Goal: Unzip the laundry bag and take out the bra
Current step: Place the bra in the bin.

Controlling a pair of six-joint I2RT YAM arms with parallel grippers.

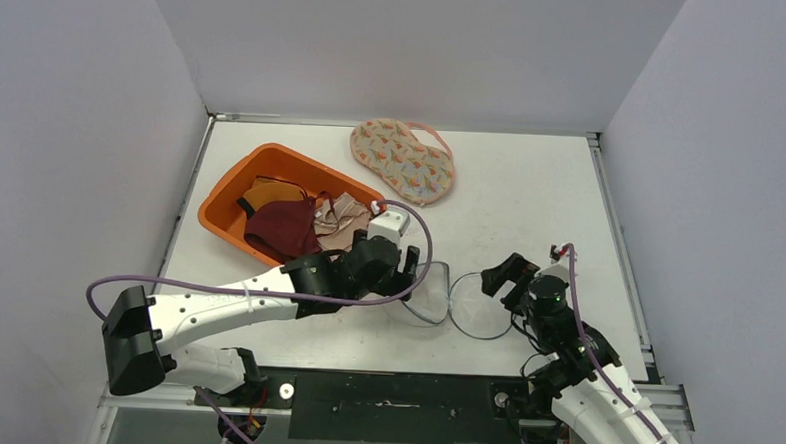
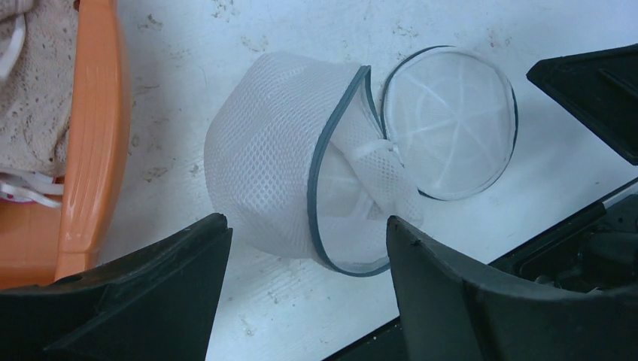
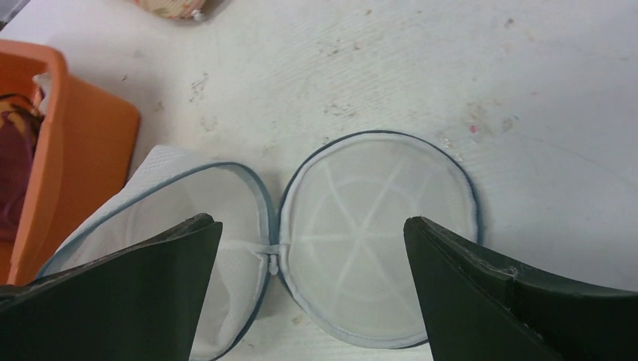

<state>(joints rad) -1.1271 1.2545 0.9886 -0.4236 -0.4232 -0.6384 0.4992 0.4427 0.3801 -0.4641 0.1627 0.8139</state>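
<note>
laundry bag (image 1: pixel 429 290) of white mesh with a grey-blue zip edge is lying unzipped on the white counter (image 1: pixel 540 198), just in front of the two arms. its domed body (image 2: pixel 263 173) is resting on its side with the mouth gaping, and its round lid (image 2: pixel 451 124) is lying flat beside it, the two halves joining at a short strip of tape. left pincer (image 1: pixel 410 266) is hovering over the body, its black fingers (image 2: pixel 173 293) standing apart with nothing gripped between them, as the left wrist view is showing. right pincer (image 1: pixel 504 277) is hanging above the lid, its jaws spreading wide and holding nothing. orange bin (image 1: pixel 231 225) is sitting at the left of the counter, near the bag's body with a strip of bare counter showing between them, and is holding maroon, orange and beige garments (image 1: pixel 289 222). patterned bra (image 1: pixel 403 160), floral on a pale ground with a pink edge, is lying on the far part of the counter, outside the bag and well apart from it, near the bin's far corner.
</note>
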